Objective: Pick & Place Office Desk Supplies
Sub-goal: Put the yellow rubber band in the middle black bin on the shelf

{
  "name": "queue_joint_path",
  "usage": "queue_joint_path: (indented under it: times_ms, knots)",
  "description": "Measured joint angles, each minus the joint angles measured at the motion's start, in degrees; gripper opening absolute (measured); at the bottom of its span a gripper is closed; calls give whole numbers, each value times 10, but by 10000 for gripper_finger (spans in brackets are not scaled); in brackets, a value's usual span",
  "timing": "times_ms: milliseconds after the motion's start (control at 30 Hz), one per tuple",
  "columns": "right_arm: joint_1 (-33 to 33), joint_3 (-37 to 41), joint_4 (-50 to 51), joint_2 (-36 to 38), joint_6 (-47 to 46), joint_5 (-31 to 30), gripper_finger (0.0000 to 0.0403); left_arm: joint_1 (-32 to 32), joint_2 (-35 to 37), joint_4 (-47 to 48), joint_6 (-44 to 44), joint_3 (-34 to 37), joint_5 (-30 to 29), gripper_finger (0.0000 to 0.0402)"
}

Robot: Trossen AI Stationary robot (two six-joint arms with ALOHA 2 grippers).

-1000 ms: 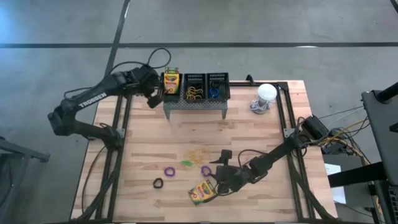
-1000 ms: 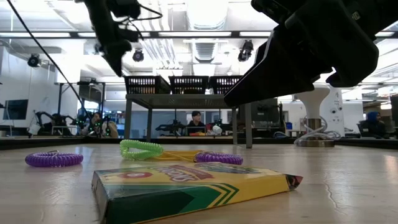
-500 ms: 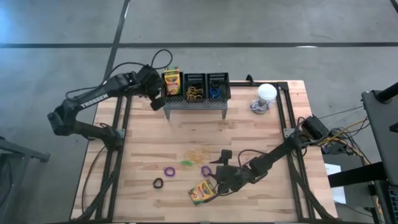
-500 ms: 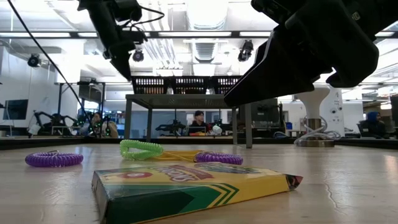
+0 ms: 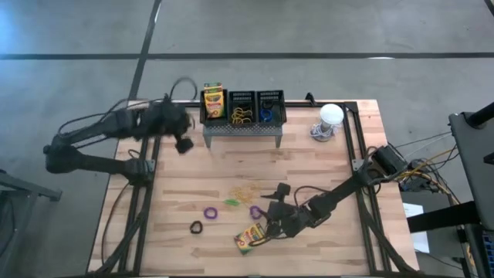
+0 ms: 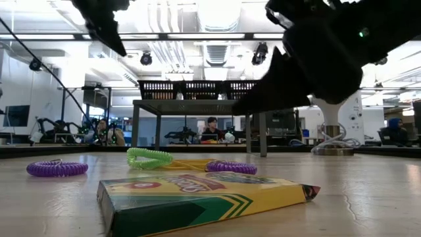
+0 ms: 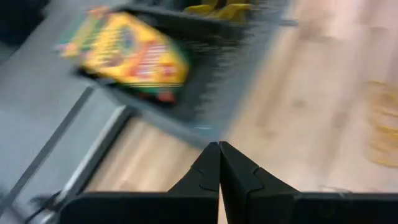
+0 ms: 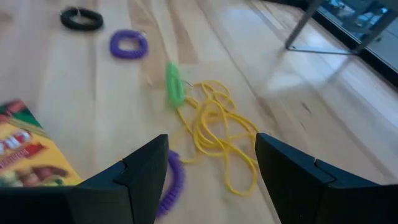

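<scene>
A yellow-and-green crayon box [image 5: 248, 238] lies flat on the table near its front edge, also seen in the low view [image 6: 197, 197]. My right gripper [image 5: 268, 224] stands open just to the box's right. Its fingers [image 8: 146, 171] are apart over a purple loop [image 8: 169, 180], beside yellow loops [image 8: 214, 134] and a green loop [image 8: 174, 84]. A second crayon box [image 5: 212, 100] stands in the leftmost of three black mesh bins [image 5: 241, 106]. My left gripper [image 5: 184, 143] is shut and holds nothing, left of the bins, fingertips together [image 7: 219, 146].
The bins sit on a grey perforated stand [image 5: 243, 130] at the table's far side. A white round object with a cable [image 5: 330, 116] is at the far right. A purple loop [image 5: 209, 212] and a black loop [image 5: 196, 227] lie left of the crayon box.
My left gripper, shut all along, has drawn back from the bin holding the crayon box toward the table's near side, rising slightly. My right gripper has tipped a little in place, still open. The crayon boxes and loops lie as before.
</scene>
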State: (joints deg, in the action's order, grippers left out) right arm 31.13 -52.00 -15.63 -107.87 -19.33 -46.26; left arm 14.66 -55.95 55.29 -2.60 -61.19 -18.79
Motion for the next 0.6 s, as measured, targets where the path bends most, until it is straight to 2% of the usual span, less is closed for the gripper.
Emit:
queue_joint_path:
  times_ms: [133, 267, 400, 500, 600]
  knots:
    - [-1, 17, 2, 7, -27, -7, 237, -178, 51, -72, -85, 95, -54, 3]
    - [-14, 40, -7, 27, -82, -14, 235, -392, 67, -212, -132, 204, -144, 3]
    - [-58, 64, -12, 26, -89, 88, 235, -568, 45, -444, -135, 308, -217, 3]
    - [-85, 77, -35, 27, -68, 127, 235, -655, 10, -629, -115, 368, -258, 3]
    - [-104, 76, -42, 27, -30, 175, 234, -690, -37, -751, -96, 405, -287, 3]
